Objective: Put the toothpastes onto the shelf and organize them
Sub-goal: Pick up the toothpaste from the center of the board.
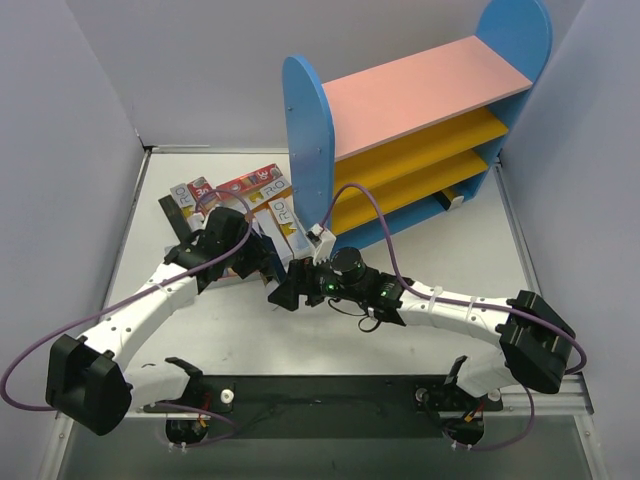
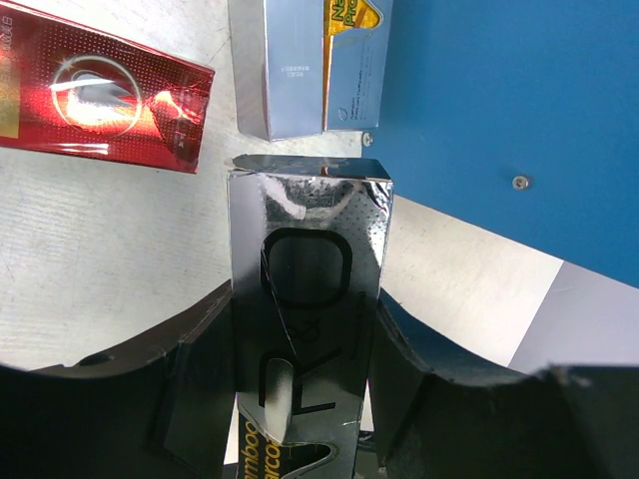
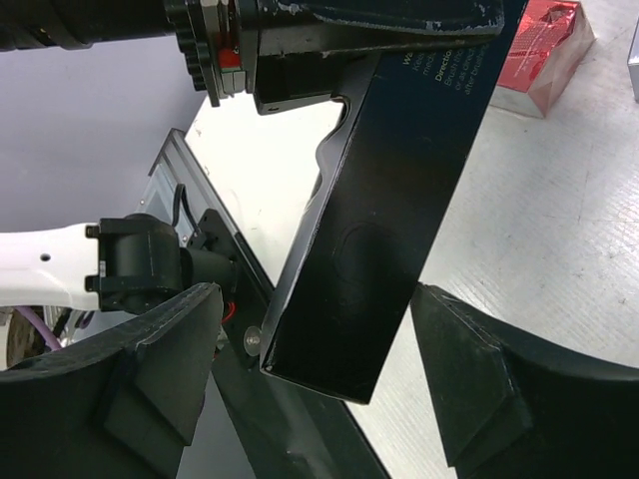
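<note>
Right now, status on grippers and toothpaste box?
Left gripper shut on dark glossy cardboard toothpaste box. Right gripper open around its other end. Blue shelf side panel close ahead.

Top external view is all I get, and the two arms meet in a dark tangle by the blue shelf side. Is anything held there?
Observer: Yes. The left gripper is shut on a glossy black cardboard toothpaste box with R&O lettering.
Operator: And the other arm?
Observer: The right gripper stands open astride that box's other end, not clamped.
Operator: Anything close by?
Observer: A shiny red box lies on the white table, not touching the held one.
</note>
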Available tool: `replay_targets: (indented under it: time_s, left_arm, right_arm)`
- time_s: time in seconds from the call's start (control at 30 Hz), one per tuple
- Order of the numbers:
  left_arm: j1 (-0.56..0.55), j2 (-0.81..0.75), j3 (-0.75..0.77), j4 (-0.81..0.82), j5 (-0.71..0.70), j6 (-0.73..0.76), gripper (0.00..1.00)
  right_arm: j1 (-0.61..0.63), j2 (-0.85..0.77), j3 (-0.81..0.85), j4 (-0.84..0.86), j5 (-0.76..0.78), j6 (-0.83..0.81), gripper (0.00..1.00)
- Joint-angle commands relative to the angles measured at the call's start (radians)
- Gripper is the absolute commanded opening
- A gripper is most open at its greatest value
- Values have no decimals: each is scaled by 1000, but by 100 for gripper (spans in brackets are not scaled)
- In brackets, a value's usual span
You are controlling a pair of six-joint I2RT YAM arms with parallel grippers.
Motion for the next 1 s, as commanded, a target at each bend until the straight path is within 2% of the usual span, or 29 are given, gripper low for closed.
replay_targets:
  time_s: [0.0,0.07,0.17,0.4,0.53,0.57,0.7,0.8,0.97]
  left_arm:
    - [-8,-42,28,61,-10,4,28]
    - [-8,-48,27,64,-15,5,29]
    - [-8,-65,13,82,-22,10,29]
    - [-9,-113,-48,177,-38,16,37]
    - [-9,-125,-65,216,-39,39,52]
    - [-9,-131,-71,222,-42,51,61]
    - [-8,-156,-84,245,-64,94,82]
    - [-6,-183,-97,251,-103,156,91]
    - [-5,-269,-117,250,-211,309,96]
  right_arm:
    - [-4,6,43,43,-20,9,73]
    - [-6,6,37,43,-23,12,68]
    - [-9,4,31,44,-22,20,56]
    - [-21,-14,2,49,-17,31,35]
    - [-27,-25,-9,47,-26,34,27]
    - [-32,-25,-10,47,-32,35,25]
    - [-62,-34,-26,44,-92,48,21]
    - [-105,-36,-41,34,-181,61,19]
    - [-171,-69,-82,-28,-296,61,18]
